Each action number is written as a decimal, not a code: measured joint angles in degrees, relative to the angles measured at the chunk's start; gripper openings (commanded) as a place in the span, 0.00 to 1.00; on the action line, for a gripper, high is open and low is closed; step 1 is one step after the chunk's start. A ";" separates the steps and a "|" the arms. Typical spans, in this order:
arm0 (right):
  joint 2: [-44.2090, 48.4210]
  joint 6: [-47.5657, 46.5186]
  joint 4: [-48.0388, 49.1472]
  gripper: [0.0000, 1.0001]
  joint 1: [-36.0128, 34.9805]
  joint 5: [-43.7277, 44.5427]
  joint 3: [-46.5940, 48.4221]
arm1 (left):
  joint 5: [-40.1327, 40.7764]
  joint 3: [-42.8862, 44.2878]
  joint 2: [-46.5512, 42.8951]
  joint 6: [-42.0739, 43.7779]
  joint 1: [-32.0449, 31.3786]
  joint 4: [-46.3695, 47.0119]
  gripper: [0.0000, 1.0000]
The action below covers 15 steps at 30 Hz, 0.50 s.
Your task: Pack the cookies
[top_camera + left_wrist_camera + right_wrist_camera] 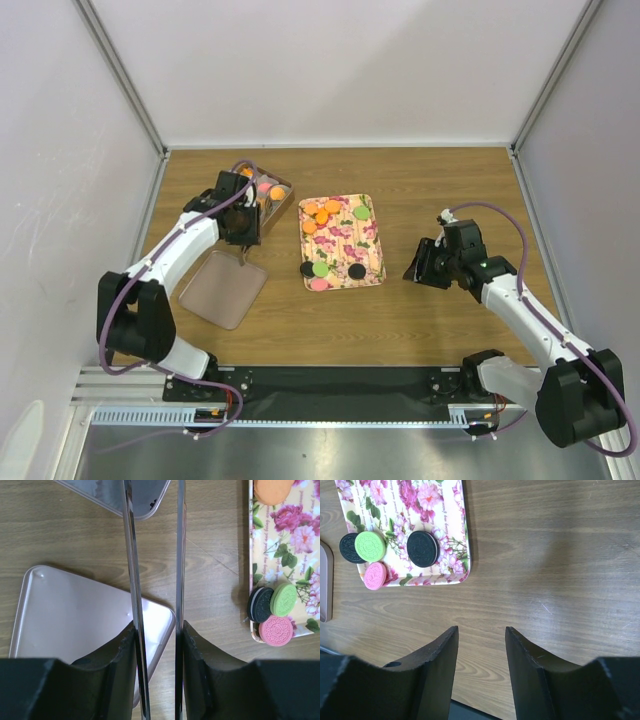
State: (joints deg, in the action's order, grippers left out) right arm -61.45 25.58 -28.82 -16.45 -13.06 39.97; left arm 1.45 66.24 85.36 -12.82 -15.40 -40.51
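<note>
Cookies [320, 214] lie in two places. Most are on the floral tray [350, 240] at the middle of the tabletop [430, 190], with an orange cluster and one green disc at its far end and two black, one green and one pink at its near end. A few more, orange and pink, sit in the open container [289, 196] to the tray's left. In the left wrist view the black disc at the tray's near left corner shows a white filling at its edge and touches the green one beside it. A pinkish translucent lid [222, 288] lies flat on the wood nearer the arms. The left tool [157, 630] hangs by the container's near edge, its fingers closed onto a pair of metal tongs [131, 555] whose two thin blades run side by side with a gap between them. Nothing shows in that gap, and the tips run out of the wrist view, so I cannot tell whether they carry anything. The right tool [481, 630] hovers over bare wood just right of the tray's near corner, fingers parted and holding nothing.
</note>
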 measured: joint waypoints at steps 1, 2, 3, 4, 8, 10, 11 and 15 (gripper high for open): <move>-0.04 0.00 0.00 0.48 -0.02 -0.04 0.00 | -0.35 0.00 0.44 0.00 0.26 0.28 0.38; -0.07 0.00 0.00 0.48 -0.02 -0.13 0.00 | -0.68 0.00 0.83 -0.02 0.57 0.59 0.38; -0.07 0.00 0.00 0.48 -0.02 -0.15 0.00 | -0.98 0.00 1.11 -0.02 0.83 0.85 0.38; -0.09 0.00 0.00 0.48 -0.02 -0.20 0.00 | -1.31 0.00 1.27 -0.02 1.03 1.03 0.38; -0.17 -0.02 0.02 0.48 -0.02 -0.37 0.00 | -2.32 0.22 1.55 -0.02 1.73 1.44 0.40; -0.17 0.00 0.02 0.48 -0.02 -0.37 0.00 | -2.78 0.68 1.79 -0.04 1.88 1.53 0.41; -0.17 -0.02 0.02 0.48 -0.02 -0.37 0.00 | -3.04 0.94 1.88 -0.02 1.95 1.57 0.42; -0.17 -0.04 0.02 0.48 -0.02 -0.37 0.00 | -3.61 1.73 2.10 0.00 2.03 1.64 0.43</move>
State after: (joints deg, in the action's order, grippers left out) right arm -61.63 25.54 -28.80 -16.47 -13.43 39.97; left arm -2.15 67.96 87.46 -12.82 -13.37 -38.87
